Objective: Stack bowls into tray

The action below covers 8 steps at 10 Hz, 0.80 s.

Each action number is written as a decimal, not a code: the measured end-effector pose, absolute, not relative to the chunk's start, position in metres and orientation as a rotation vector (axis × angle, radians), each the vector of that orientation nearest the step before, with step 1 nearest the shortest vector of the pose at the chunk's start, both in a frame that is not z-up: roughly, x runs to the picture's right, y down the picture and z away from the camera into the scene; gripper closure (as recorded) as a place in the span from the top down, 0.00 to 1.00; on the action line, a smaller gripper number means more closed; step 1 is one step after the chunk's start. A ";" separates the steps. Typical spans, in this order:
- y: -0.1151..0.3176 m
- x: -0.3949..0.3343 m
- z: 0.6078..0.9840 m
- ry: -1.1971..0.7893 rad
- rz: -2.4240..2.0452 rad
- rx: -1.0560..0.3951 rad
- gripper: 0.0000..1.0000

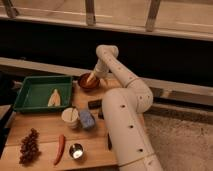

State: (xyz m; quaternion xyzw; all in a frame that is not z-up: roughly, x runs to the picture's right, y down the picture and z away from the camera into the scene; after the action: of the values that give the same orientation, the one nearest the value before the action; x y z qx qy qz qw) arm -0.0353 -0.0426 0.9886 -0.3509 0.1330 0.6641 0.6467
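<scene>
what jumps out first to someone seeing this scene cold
The big white robot arm dominates, curving up from the lower right and reaching back so its gripper sits at the orange-red bowl at the far side of the wooden table. Left of that bowl lies the green tray with a pale flat object in it. Nearer the front are a white cup, a red chili, dark grapes and a small shiny metal cup.

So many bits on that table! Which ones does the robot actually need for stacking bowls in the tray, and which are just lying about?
For the job:
- orange-red bowl, with the gripper open right over it
- green tray

Just lying about:
- pale object in the tray
- white cup
- blue object
- small metal cup
- red chilli
- grapes
</scene>
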 end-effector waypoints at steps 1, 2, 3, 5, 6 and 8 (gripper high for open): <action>-0.040 -0.040 0.990 0.298 1.509 -0.813 0.80; -0.037 -0.045 0.992 0.292 1.507 -0.830 0.75; -0.034 -0.048 0.993 0.287 1.506 -0.846 0.66; -0.031 -0.052 0.995 0.279 1.505 -0.867 0.47; -0.032 -0.052 0.995 0.274 1.506 -0.873 0.36; -0.032 -0.057 0.993 0.267 1.499 -0.882 0.14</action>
State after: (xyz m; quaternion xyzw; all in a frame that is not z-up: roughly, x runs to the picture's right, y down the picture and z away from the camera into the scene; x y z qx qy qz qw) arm -0.0567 -0.0316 0.9928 -0.3865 0.1171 0.6564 0.6373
